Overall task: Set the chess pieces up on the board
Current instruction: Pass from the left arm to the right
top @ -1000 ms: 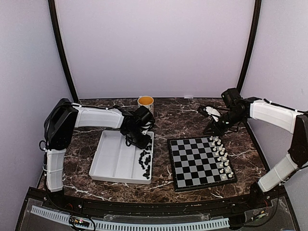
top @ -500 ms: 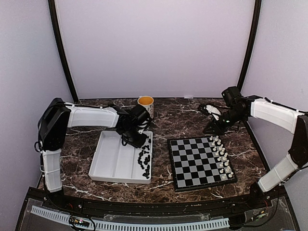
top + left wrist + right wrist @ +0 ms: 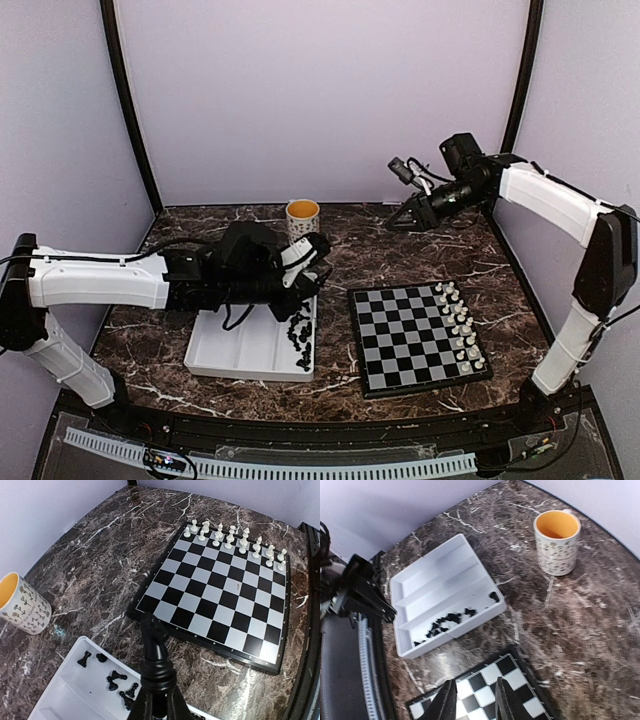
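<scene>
My left gripper (image 3: pixel 306 270) is shut on a black knight (image 3: pixel 157 647) and holds it above the right edge of the white tray, just left of the board (image 3: pixel 390 340). The gripper also shows in the left wrist view (image 3: pixel 156 702). The board (image 3: pixel 225 600) carries two rows of white pieces (image 3: pixel 458 325) along its right side, also seen in the left wrist view (image 3: pixel 235 540). Several black pieces (image 3: pixel 300 335) lie in the tray's right compartment, as both wrist views show (image 3: pixel 117 682) (image 3: pixel 445 622). My right gripper (image 3: pixel 405 220) is open and empty, raised high near the back wall, looking down over the board's corner (image 3: pixel 480 685).
The white compartmented tray (image 3: pixel 235 335) sits left of the board, also in the wrist views (image 3: pixel 60 702) (image 3: pixel 435 575). A patterned mug (image 3: pixel 302 215) with an orange inside stands behind the tray, also in both wrist views (image 3: pixel 22 605) (image 3: pixel 557 535). The walls are close all round.
My left arm has stretched out and lifted from the tray, carrying the black knight towards the board. My right gripper has risen up and back, away from the board's far corner.
</scene>
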`<state>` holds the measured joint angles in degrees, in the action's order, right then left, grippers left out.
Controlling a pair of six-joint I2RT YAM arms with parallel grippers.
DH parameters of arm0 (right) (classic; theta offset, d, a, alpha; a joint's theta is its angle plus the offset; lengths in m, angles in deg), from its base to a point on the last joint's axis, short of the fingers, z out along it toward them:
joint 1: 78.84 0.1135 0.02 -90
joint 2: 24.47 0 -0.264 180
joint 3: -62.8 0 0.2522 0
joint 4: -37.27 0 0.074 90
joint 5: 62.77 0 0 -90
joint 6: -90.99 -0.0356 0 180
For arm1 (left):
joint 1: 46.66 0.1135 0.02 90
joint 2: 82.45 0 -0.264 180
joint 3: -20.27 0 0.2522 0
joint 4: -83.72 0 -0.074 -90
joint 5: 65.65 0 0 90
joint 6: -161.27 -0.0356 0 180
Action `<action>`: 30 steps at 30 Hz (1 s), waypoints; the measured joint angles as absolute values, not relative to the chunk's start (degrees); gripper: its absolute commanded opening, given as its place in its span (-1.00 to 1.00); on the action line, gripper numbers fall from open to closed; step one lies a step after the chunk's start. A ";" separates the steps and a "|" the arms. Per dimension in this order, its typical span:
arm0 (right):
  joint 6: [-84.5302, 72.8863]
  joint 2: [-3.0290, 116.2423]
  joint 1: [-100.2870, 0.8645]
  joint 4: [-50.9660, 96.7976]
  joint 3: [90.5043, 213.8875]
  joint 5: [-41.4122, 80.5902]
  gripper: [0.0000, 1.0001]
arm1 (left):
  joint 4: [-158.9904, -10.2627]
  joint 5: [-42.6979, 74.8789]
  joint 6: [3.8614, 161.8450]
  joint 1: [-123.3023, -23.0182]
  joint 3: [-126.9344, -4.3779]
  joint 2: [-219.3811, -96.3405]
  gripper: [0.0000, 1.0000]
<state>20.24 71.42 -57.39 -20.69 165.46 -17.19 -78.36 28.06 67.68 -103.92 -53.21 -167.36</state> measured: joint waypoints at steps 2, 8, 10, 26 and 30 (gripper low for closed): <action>18.20 73.19 -55.72 -21.44 165.90 -20.58 -0.25 | -80.52 31.49 65.21 -105.73 -52.12 -167.51 -1.00; 12.85 74.66 -49.06 -22.64 163.85 -27.62 -0.06 | -86.80 44.01 57.60 -109.77 -49.71 -168.10 -1.00; 11.12 74.66 -47.35 -22.33 162.40 -29.17 -0.04 | -88.15 46.55 56.01 -110.56 -49.60 -168.47 -1.00; -2.89 79.05 -42.13 -15.54 161.12 -34.50 -0.19 | -93.07 54.42 50.52 -113.27 -49.60 -171.07 -1.00; -4.96 80.17 -41.67 -13.98 161.64 -34.46 -0.26 | -93.18 54.87 49.95 -113.66 -49.60 -171.07 -1.00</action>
